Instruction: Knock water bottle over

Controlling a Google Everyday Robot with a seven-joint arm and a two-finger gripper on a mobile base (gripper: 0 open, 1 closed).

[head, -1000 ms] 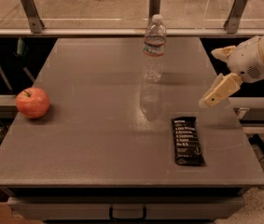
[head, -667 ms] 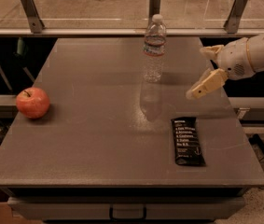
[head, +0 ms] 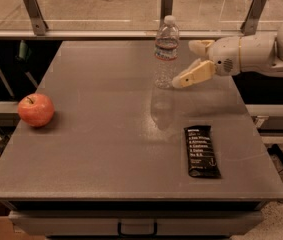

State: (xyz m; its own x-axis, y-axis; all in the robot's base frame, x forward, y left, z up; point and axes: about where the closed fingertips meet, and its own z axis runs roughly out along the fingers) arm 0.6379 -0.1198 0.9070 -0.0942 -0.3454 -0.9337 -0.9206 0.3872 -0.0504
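In the camera view, the bottle (head: 166, 54) is seen upright at the far middle of the table (head: 106, 149), cap on. The gripper (head: 189, 64) is held just right of it, fingers (head: 195, 74) spread wide and nothing gripped. The lower fingertip is down by the bottle's base, and contact cannot be judged. For a clean topple, the push is best delivered leftward and high, near the label. Applied at the base, it would likely only slide the bottle. The apple (head: 36, 110) at the left edge and the bar (head: 201, 150) at the near right are well apart from it.
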